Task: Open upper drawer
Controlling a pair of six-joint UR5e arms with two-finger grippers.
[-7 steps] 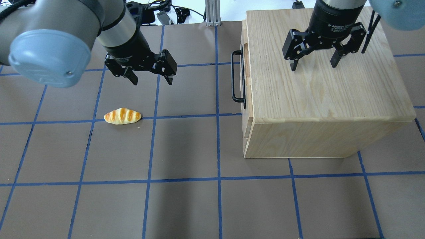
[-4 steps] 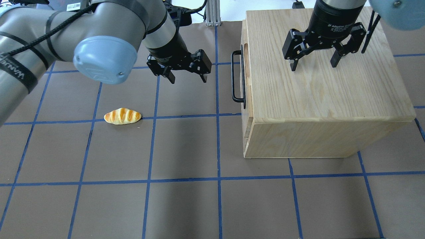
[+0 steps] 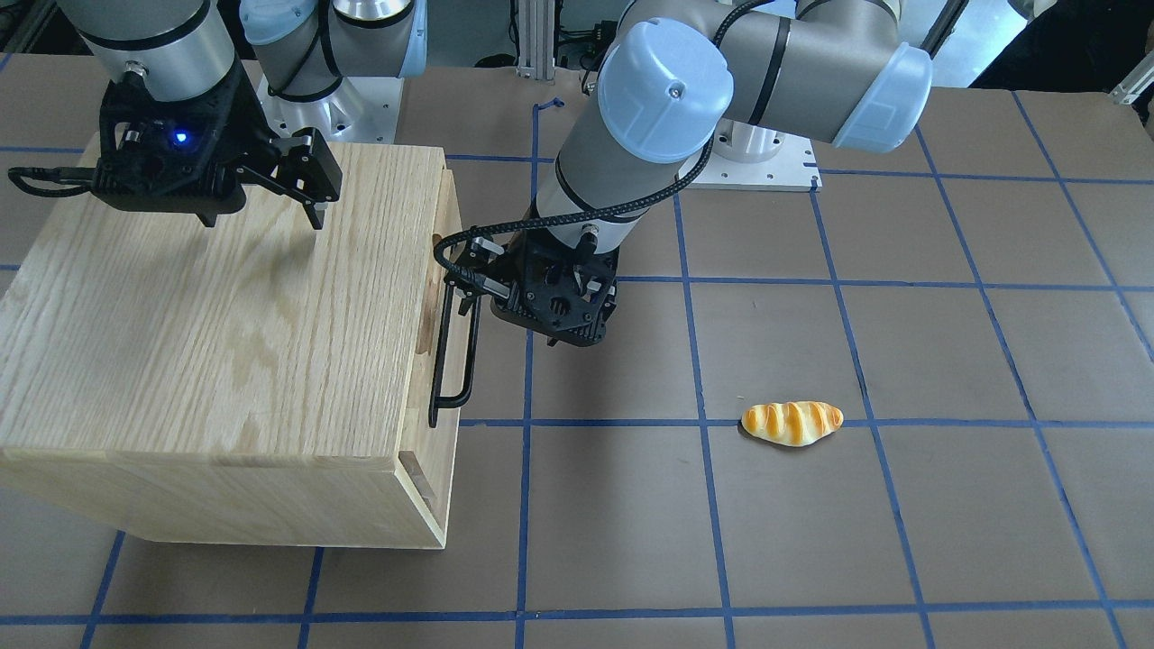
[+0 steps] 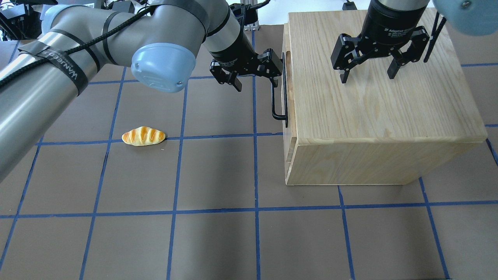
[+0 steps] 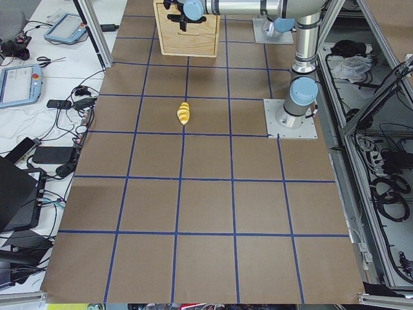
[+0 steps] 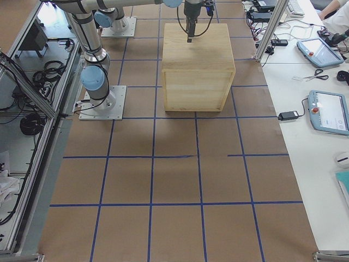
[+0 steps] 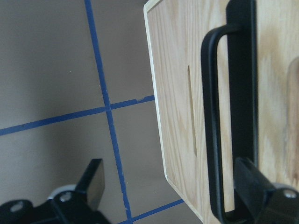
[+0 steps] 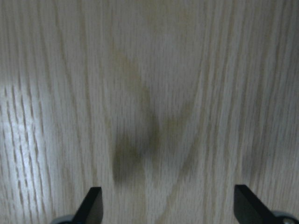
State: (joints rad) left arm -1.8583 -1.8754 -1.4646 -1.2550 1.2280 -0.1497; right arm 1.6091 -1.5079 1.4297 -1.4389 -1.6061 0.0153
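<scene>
The upper drawer is shut in the oak cabinet (image 4: 369, 109). Its front panel (image 7: 177, 93) has an oblong slot and a long black bar handle (image 4: 272, 101), also seen in the front view (image 3: 471, 361) and the left wrist view (image 7: 211, 116). My left gripper (image 4: 256, 83) is open beside the drawer front. In the left wrist view (image 7: 173, 191) the thin bar lies just inside one finger (image 7: 254, 186); the other finger (image 7: 93, 184) is over the table. My right gripper (image 4: 365, 76) is open and empty, hovering over the cabinet top (image 8: 154, 93).
A toy bread roll (image 4: 144, 136) lies on the brown table with blue grid lines, left of the cabinet; it also shows in the front view (image 3: 792, 422). The cabinet (image 3: 207, 342) stands on the robot's right half of the table.
My left arm has swung to the right, from above the table near the roll up to the drawer handle, still open. The right gripper and the drawer have not moved.
</scene>
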